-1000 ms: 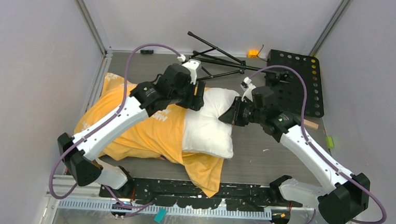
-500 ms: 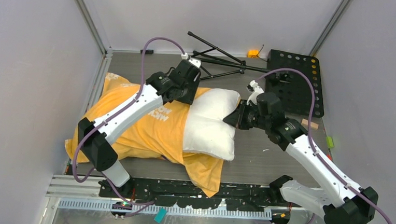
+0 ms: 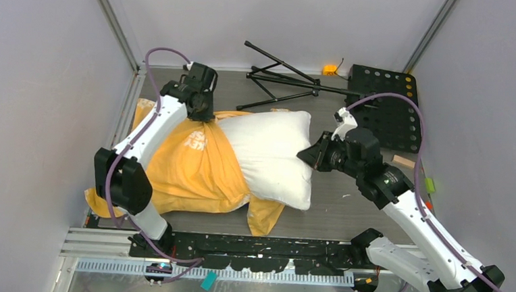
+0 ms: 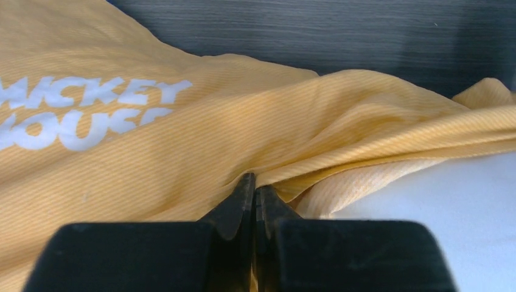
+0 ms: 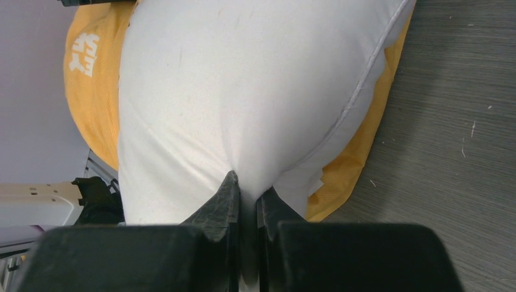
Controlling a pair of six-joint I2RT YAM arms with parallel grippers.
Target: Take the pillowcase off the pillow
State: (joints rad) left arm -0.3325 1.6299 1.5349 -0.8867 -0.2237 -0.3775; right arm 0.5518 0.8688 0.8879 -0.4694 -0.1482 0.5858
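The orange-yellow pillowcase (image 3: pixel 193 169) with white lettering is bunched on the left half of the table and still wraps the left end of the pillow. The white pillow (image 3: pixel 268 153) sticks out of it to the right. My left gripper (image 3: pixel 201 115) sits at the far edge of the pillowcase and is shut on a fold of its fabric (image 4: pixel 316 103). My right gripper (image 3: pixel 307 154) is shut on the pillow's right end, pinching white cloth (image 5: pixel 243 109) between its fingers. A flap of pillowcase (image 3: pixel 264 214) lies under the pillow's near corner.
A black folded tripod (image 3: pixel 283 80) lies on the table behind the pillow. A black perforated plate (image 3: pixel 386 103) lies at the back right, with a small wooden block (image 3: pixel 403 160) near it. Grey walls close in both sides.
My left gripper has shut on the pillowcase and pulled it left and back, bunching it. My right arm has kept hold of the pillow. More white pillow is bare than before.
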